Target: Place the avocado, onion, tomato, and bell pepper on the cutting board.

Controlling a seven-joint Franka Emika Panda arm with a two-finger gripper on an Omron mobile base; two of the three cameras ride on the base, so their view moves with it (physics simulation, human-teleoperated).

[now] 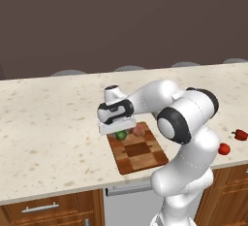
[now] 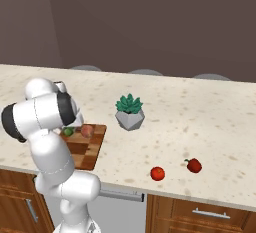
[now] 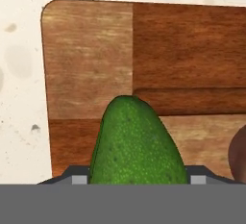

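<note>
The pincer (image 3: 132, 180) grips the avocado (image 3: 136, 141), its long axis pointing away over the cutting board (image 3: 86, 64).

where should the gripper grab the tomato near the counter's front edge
Judging from the base views, come straight down on the tomato and close across its widest middle. It is a smooth round ball sitting alone on the counter, apart from the bell pepper, so any finger direction fits.

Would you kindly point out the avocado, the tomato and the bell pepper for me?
avocado (image 3: 137, 143), hand view, middle of its green skin.
tomato (image 2: 157, 173), right base view, centre of the bright red ball.
bell pepper (image 2: 194, 165), right base view, middle of its red body.
</note>
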